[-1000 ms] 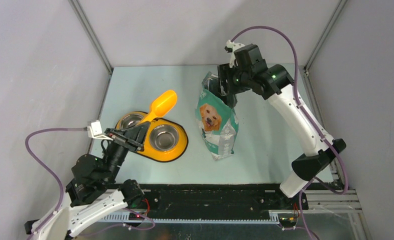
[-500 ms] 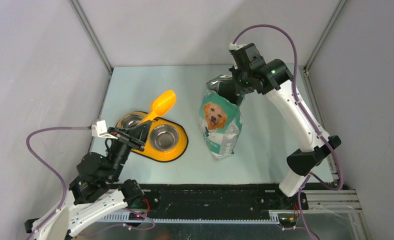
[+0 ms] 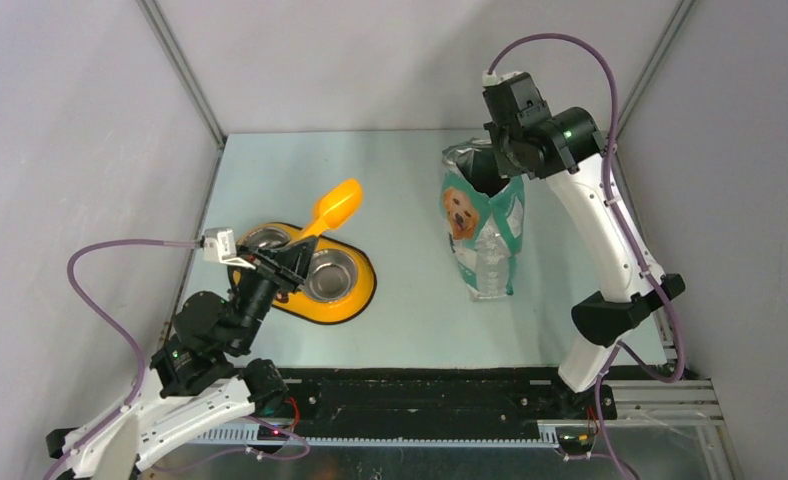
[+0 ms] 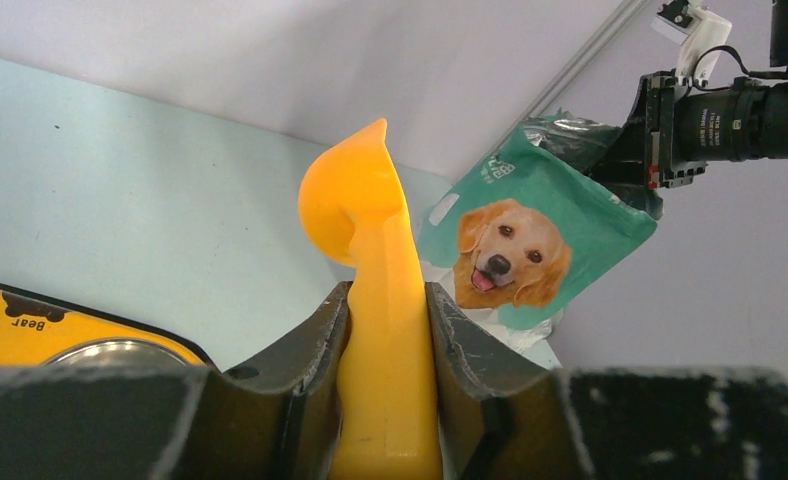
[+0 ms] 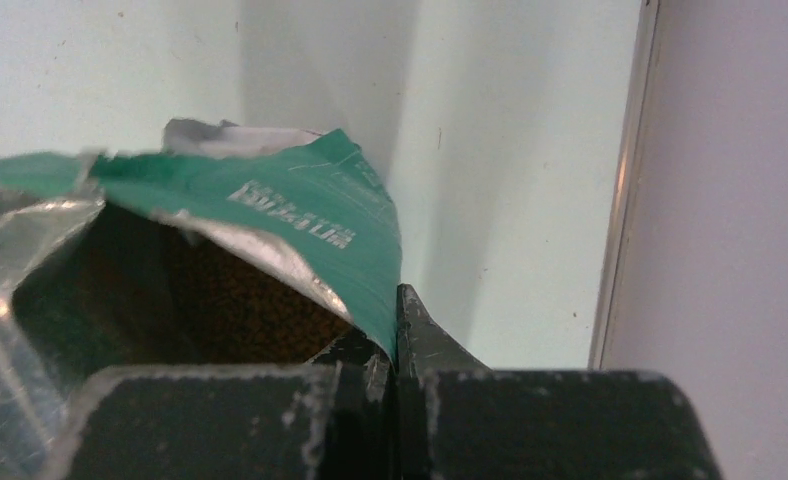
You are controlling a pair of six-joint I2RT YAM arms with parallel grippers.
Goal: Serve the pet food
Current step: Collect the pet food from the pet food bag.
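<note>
From above, the left claw [image 3: 288, 262] is pinching the handle of an orange scoop [image 3: 336, 207], whose bowl is pointing away over the tabletop [image 3: 390, 180] beyond a yellow double-bowl feeder [image 3: 355, 290] with two steel bowls. To the right, well apart from the feeder, a green-and-white dog-picture bag [image 3: 482, 235] is standing roughly upright, and the right claw [image 3: 498, 170] is reaching down onto its open top. In the left wrist view, both fingers are pressing against the sides of the scoop's handle, with the scoop's empty bowl rising ahead and the bag showing behind it. In the right wrist view, the claw is pressed together on the bag's torn green top edge, and the pet food [image 5: 240, 320] is lying inside the bag as a dark brown heap just below that opening.
</note>
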